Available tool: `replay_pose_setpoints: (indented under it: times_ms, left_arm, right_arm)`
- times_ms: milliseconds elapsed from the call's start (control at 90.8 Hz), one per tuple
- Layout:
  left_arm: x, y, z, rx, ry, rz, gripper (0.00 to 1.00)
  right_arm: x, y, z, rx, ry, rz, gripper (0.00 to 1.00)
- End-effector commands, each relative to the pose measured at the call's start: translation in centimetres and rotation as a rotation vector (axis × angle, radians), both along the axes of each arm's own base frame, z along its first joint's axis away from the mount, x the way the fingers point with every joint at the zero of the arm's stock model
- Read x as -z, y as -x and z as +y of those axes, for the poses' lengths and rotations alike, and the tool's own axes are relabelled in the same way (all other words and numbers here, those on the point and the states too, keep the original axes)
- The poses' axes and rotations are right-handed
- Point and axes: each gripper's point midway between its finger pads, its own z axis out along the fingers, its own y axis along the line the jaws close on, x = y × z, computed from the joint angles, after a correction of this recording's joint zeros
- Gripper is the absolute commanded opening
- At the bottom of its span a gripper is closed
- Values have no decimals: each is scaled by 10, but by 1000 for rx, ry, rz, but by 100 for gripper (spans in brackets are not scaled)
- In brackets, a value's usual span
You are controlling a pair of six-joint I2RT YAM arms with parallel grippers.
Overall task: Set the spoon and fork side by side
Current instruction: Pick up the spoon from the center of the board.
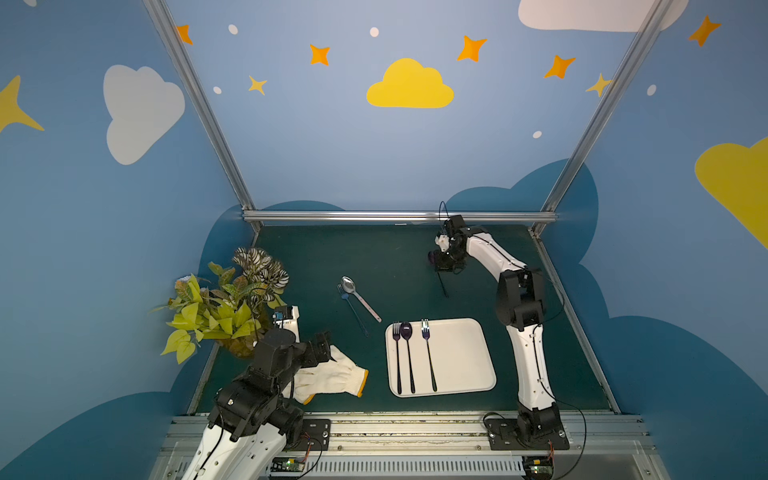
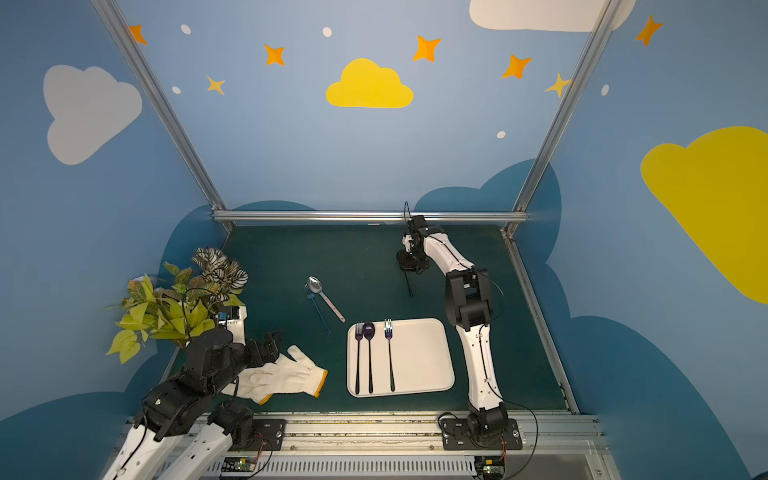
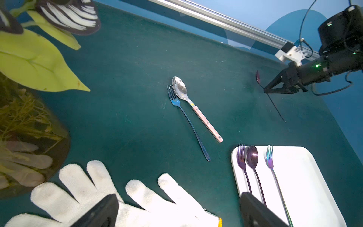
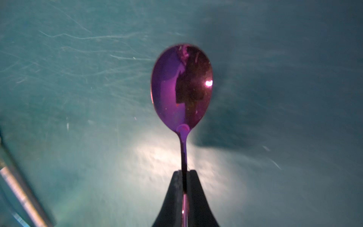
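Note:
My right gripper [image 4: 184, 172] is shut on the thin handle of a purple spoon [image 4: 181, 86], held just above the green mat at the back, just right of the middle. Both top views show that gripper [image 1: 437, 269] [image 2: 405, 269] with the spoon's handle [image 1: 444, 286] slanting down towards the mat. The left wrist view has this spoon [image 3: 258, 77] too. An iridescent fork [image 1: 429, 357] lies on the white tray [image 1: 465, 357]. To its left a purple fork [image 1: 397, 357] and a purple spoon [image 1: 407, 353] lie side by side. My left gripper [image 3: 178, 198] [image 1: 324, 340] hangs open over a white glove [image 3: 137, 196].
A silver spoon with a pink handle [image 1: 359, 297] and a blue fork [image 1: 351, 309] lie together on the mat at centre left. A potted plant [image 1: 224, 303] stands at the left edge. An aluminium rail [image 1: 399, 216] runs along the back.

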Motion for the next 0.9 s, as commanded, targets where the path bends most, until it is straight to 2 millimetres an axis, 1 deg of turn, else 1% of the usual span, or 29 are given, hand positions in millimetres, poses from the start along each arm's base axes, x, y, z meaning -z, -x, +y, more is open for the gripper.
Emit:
replay_pose_setpoints:
  times_ms: [0,132,165,242,264,275,319,385,407,452,485,518,551,628,716,804,892]
  left_arm:
    - [-2,2,4,-18,-3,-9,100]
    - [-3,2,5,-21,-2,-17,100]
    - [-3,2,5,-19,-3,-20,100]
    - [-3,2,5,-17,-2,-22,100]
    - [-4,2,4,-15,-2,-23,100]
    - [-4,2,4,-14,-2,-23,100]
    - [-4,2,4,-11,-2,-24,100]
    - [-5,1,3,-7,-1,-30,100]
    - [-5,1,3,-6,-2,-31,100]
    - [-5,1,3,-4,-1,-35,100]
    - [-5,1,2,-2,0,-37,100]
    - [-5,1,2,0,1,-38,100]
    - [-6,0,2,3,1,-40,100]
    - [-6,0,0,11,2,-42,100]
    - [-6,0,-2,21,6,-44,100]
    - [-7,0,-4,34,10,-46,100]
    - [-7,-1,-7,46,15,-45,100]
  right_arm:
    - [-46,19,1,-39,-62,-28,0]
    - [-62,38,-11,-12,-45,-37,0]
    - [-62,43,-15,5,-32,-38,0]
    - [-72,58,-23,37,0,-51,0]
    - [-68,65,-25,47,15,-39,0]
    - [-70,67,-27,55,20,-43,0]
    - [-75,81,-31,72,34,-49,0]
    - [-78,107,-33,78,70,-55,0]
    - [-76,117,-35,85,85,-51,0]
    - [-79,137,-35,99,84,-55,0]
    - [-73,152,-35,110,89,-43,0]
    - [-77,168,-33,118,83,-56,0]
    - [-72,184,-32,127,88,-51,0]
    - [-70,220,-26,128,100,-77,0]
    - [-57,255,-24,142,113,-95,0]
    - [-45,274,-30,174,136,-118,0]
    - [-42,280,-35,163,184,-174,0]
